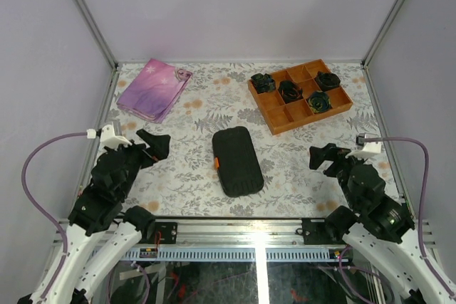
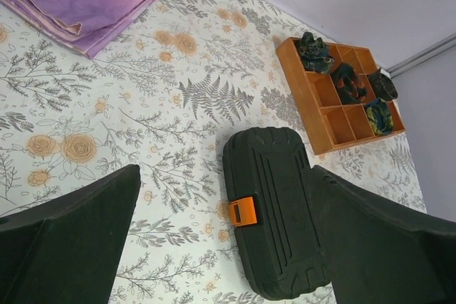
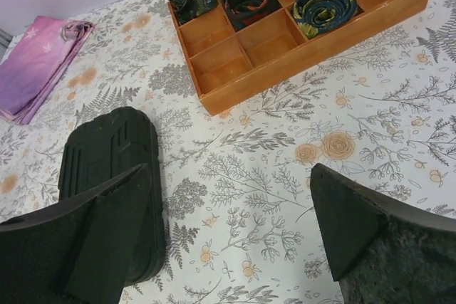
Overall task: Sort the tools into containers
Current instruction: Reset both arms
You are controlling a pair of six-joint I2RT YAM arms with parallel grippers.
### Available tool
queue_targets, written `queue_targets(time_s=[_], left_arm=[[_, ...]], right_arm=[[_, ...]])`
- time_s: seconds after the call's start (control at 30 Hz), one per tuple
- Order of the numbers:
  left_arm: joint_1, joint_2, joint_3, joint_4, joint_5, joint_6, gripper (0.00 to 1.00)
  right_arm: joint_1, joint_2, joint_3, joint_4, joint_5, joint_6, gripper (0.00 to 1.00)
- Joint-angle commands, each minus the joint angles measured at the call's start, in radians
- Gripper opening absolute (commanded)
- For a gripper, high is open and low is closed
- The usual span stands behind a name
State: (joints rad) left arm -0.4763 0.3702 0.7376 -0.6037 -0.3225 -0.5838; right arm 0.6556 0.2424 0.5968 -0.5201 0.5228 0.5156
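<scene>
The container, a black oblong case with an orange tab, lies shut in the middle of the flowered table. No tools are in view. My left gripper hovers left of the case, open and empty. In the left wrist view the case and its tab lie between and beyond the left gripper fingers. My right gripper is open and empty to the right of the case. In the right wrist view the right gripper is over bare cloth, with the case behind its left finger.
An orange wooden divided tray stands at the back right, holding several dark rolled bundles. A pink-purple flat fabric pouch lies at the back left. Grey walls and metal posts close in the table on three sides.
</scene>
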Motion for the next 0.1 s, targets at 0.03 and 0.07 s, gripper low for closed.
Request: queue_targets(time_s=[0.03,0.07], left_arm=[[0.001,0.025,-0.011,0.001,-0.024,0.013,1.0],[0.001,0.027,-0.016,0.004,-0.024,0.014,1.0]], right_arm=[[0.003,0.032,0.003,0.013,0.038,0.009,0.99],[0.003,0.037,0.001,0.016,0.034,0.007,0.99]])
